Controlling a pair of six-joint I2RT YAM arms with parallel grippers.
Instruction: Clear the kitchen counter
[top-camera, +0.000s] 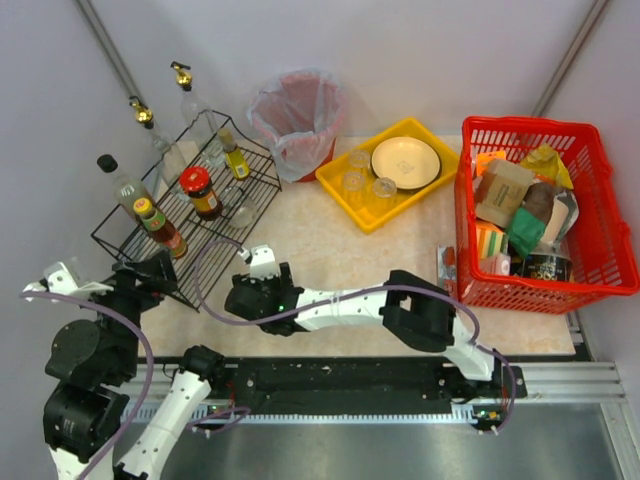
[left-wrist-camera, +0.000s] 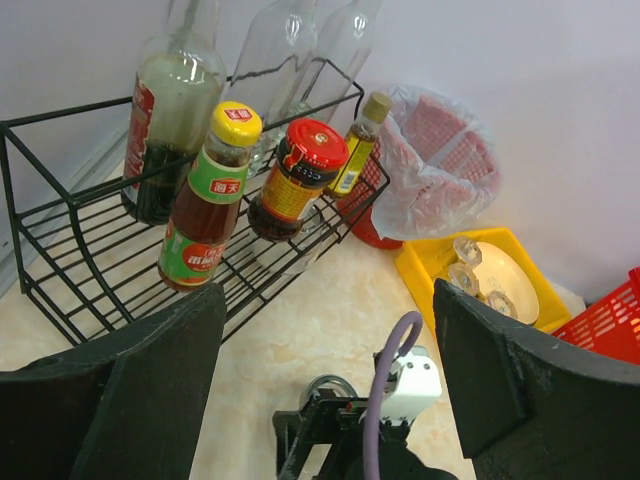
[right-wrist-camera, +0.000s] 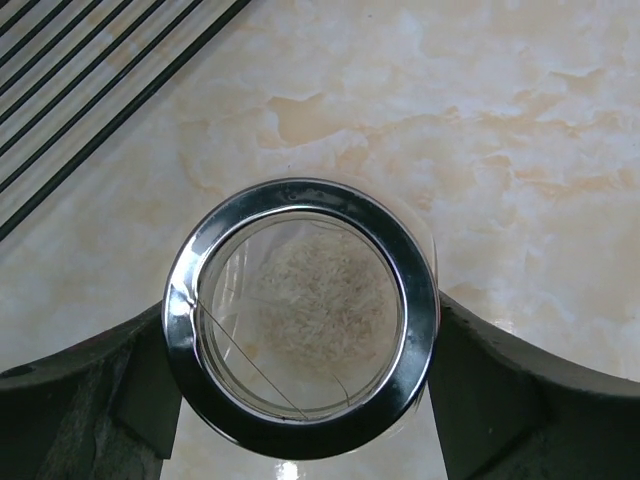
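Kitchen counter (top-camera: 330, 250) bears a glass jar (right-wrist-camera: 300, 320) straddled by right tool (right-wrist-camera: 300, 375)

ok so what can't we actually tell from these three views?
- Top view: the metal-rimmed jar is hidden beneath the right gripper.
- Right wrist view: the fingers flank the jar's rim, but real contact is unclear. The straight-down angle also hides the jar's height.
- Left wrist view: the clear bottles are cut off by the top edge.
- Top view: the packets in the red basket are too small for their labels to be read.
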